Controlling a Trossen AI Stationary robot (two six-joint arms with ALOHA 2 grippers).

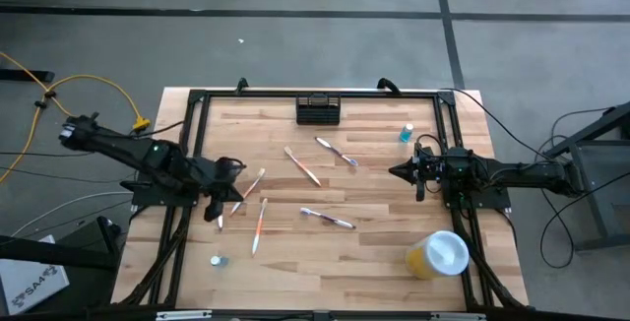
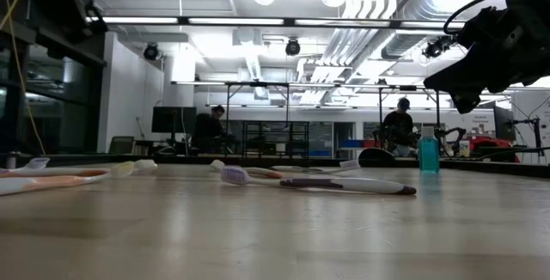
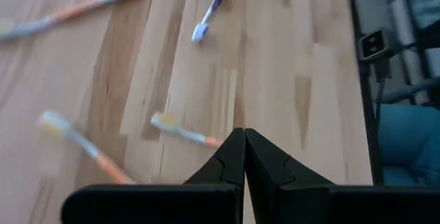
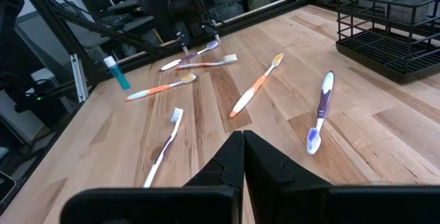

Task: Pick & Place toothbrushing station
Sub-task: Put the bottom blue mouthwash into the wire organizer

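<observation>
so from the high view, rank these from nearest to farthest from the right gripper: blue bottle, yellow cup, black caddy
Measured from the right gripper, which is shut at the table's right side:
1. Blue bottle, just beyond it toward the far right corner.
2. Yellow cup with its white lid, at the near right corner.
3. Black caddy, at the middle of the far edge.

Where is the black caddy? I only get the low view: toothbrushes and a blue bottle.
Observer: The caddy stands mid-edge of the table, at the top of the high view.
Operator: Is a gripper holding anything?
Observer: No. The left gripper and the right gripper are both shut and empty, above the table.
Operator: Anything else I miss?
Observer: A yellow cup near the corner by the right arm.
</observation>
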